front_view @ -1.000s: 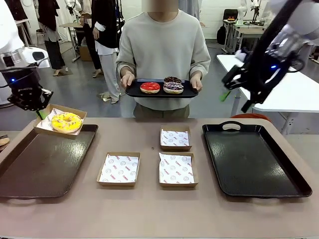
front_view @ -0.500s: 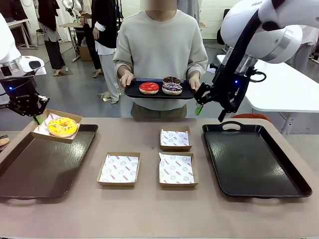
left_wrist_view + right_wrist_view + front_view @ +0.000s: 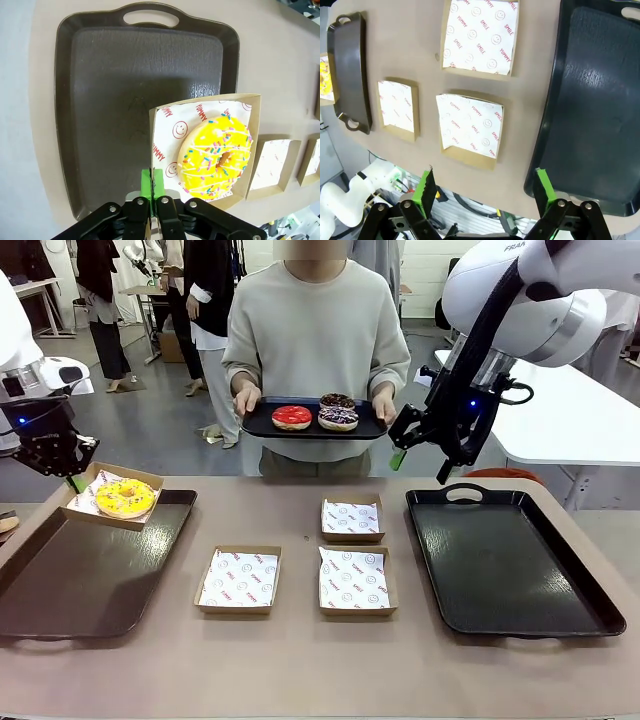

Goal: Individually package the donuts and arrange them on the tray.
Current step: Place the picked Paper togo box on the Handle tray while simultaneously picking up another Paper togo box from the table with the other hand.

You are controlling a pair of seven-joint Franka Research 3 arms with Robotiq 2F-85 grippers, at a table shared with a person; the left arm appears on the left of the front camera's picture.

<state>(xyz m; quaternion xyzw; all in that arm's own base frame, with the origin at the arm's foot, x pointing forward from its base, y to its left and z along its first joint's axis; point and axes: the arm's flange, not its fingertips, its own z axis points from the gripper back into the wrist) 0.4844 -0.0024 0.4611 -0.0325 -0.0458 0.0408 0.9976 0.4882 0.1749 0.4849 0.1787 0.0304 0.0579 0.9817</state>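
Tabletop (image 3: 300, 660), shared with a person (image 3: 318, 330). Left gripper (image 3: 151, 182) clamped on a cardboard box (image 3: 167, 135) rim — yellow-iced donut (image 3: 205, 150) inside, over the brown tray (image 3: 90, 580)'s far corner. Right gripper (image 3: 418, 462), jaws apart, beside the person's tray (image 3: 262, 426) bearing three donuts (image 3: 292, 417).

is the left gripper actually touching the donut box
Touching. The left wrist view shows the left gripper with its fingers shut on the edge of the cardboard box holding the yellow-iced donut.
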